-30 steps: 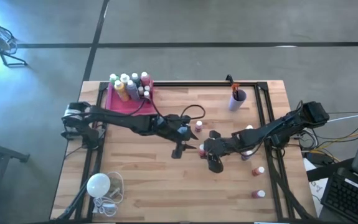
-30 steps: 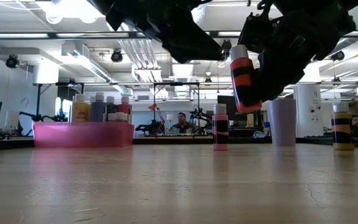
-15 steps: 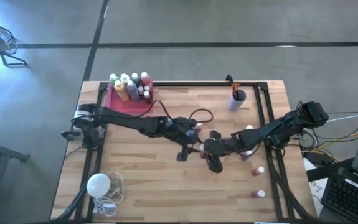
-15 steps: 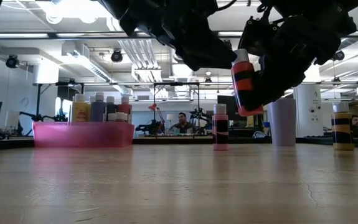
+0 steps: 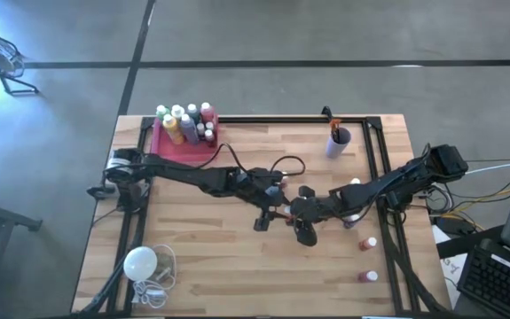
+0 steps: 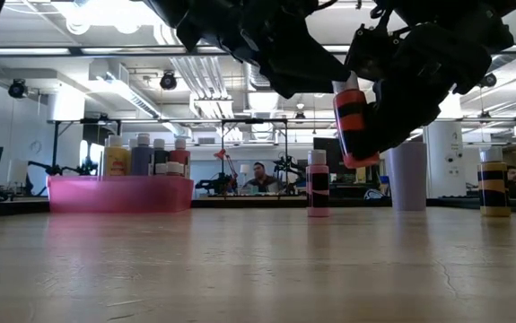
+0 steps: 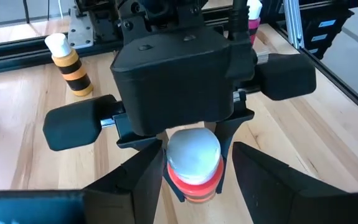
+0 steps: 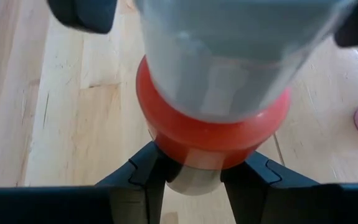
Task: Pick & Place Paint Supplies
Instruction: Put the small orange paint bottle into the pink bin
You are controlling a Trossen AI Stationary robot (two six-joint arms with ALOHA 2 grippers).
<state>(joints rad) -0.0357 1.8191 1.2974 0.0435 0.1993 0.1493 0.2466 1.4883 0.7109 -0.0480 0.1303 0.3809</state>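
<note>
1. Red paint bottle with a white cap hangs in the air above the middle of the wooden table, well clear of the surface and slightly tilted.
2. Right gripper pinches the bottle by its body, the base showing between its two dark fingers.
3. Left gripper meets it from the other side. Its fingers are spread, one on each side of the white cap; whether they touch the cap I cannot tell. This looks like a hand-over between the arms, not yet completed.
4. Done so far, judging by the layout: a cluster of bottles stands in the pink tray at the far left corner.
5. Left to do: a pink bottle near the centre and two small reddish bottles by the right edge. An orange-and-black striped bottle also stands loose.
6. Nearby: a purple cup holding dark brushes at the far right, and a white bulb with a cord at the near left corner.
7. Nothing stands between the arms and the tray except the left arm's own reach.
</note>
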